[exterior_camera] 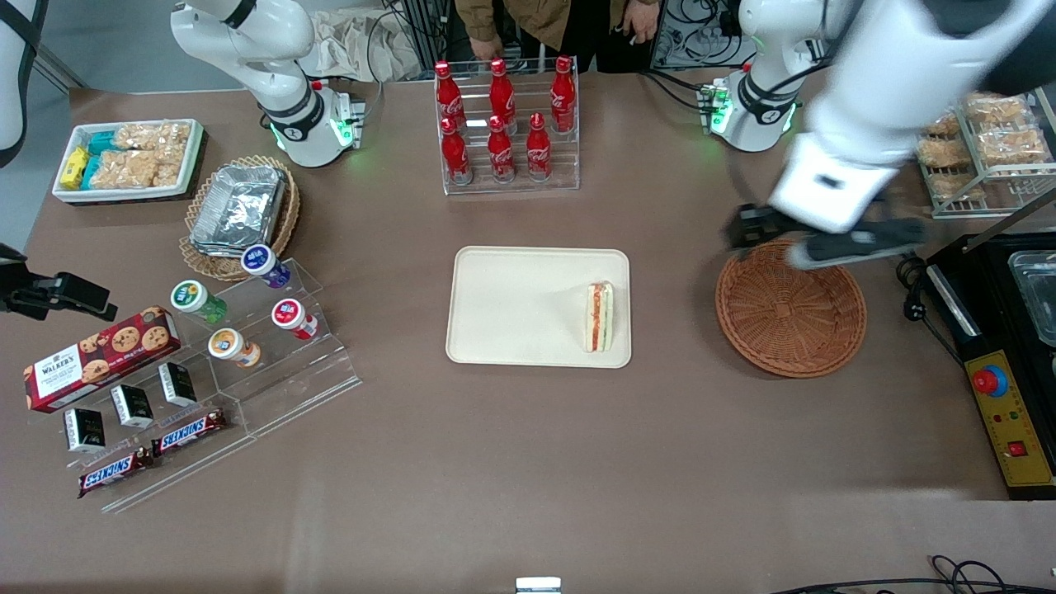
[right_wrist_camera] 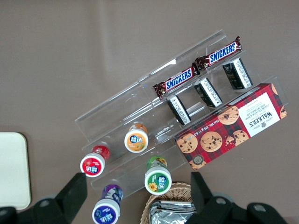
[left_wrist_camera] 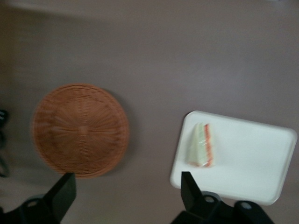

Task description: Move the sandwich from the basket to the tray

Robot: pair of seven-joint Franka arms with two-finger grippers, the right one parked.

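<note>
**Sandwich on tray, end effector above basket**

Front view shows the sandwich (exterior_camera: pixel 600 317) lying on the cream tray (exterior_camera: pixel 511 305), at the tray's edge nearest the reddish-brown wicker basket (exterior_camera: pixel 790 318). That basket sits on the worktop (exterior_camera: pixel 528 462) beside the tray, holding nothing. The end effector (left_wrist_camera: pixel 126 193) hangs above the basket's rim, its fingers (left_wrist_camera: pixel 63 190) spread apart, gripping nothing.

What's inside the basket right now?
Nothing visible: the basket shows bare weave in the wrist view. The sandwich lies on the tray. The open pincer hangs above the basket's rim.
</note>
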